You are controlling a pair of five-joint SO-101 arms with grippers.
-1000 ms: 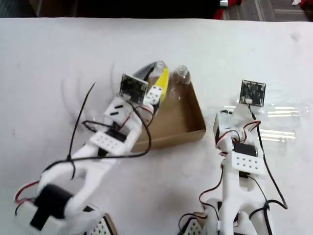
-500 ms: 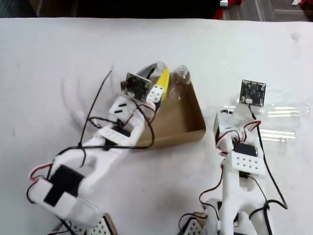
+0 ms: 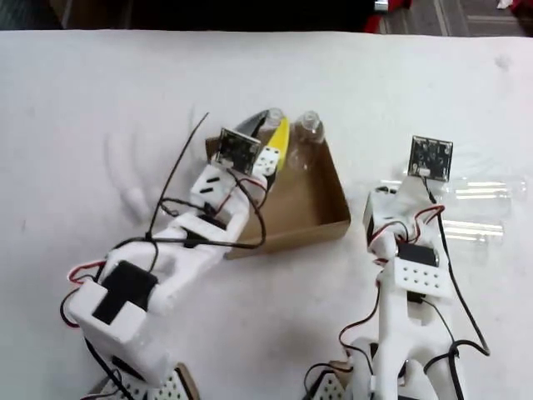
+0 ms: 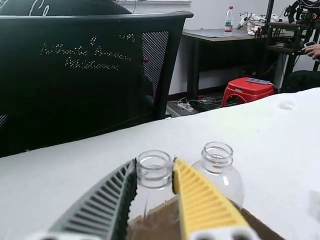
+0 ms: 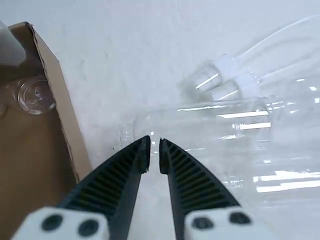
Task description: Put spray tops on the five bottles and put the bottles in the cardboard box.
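Worktop [image 3: 83, 92]: white, both arms based at the near edge.
Left arm [image 3: 179, 254] runs diagonally from the near-left corner up to the box. Right arm [image 3: 412, 279] runs straight out from the near edge, well right of the box, with a strip of bare white between them.
Cardboard box [image 3: 291, 239]: open tray about mid-worktop, skewed, its near-right corner pointing at the right arm. Brown floor shows between the bottles and its near wall. Wide white surface lies from its far wall to the far edge.
Held bottle [image 4: 150, 200]: clear, upright, no top on, at about the middle of the box's far wall.
Second bottle [image 4: 217, 172]: clear, upright, no top on, just beside the first along the box's far wall. Can't tell if they touch.
Lying bottle [image 5: 225, 125]: clear, on its side on the worktop right of the box, apart from the box wall. In the high view more clear bottles [image 3: 483, 208] lie toward the right edge; count unclear.
Two white-collared spray tops [image 5: 220, 80] with thin tubes lie just beyond the lying bottle.
Left gripper [image 4: 154, 166]: grey and yellow fingers pinching the held bottle at the neck.
Right gripper [image 5: 155, 148]: fingers nearly pressed together, only a sliver between the tips, nothing in them, poised over the lying bottle's end.
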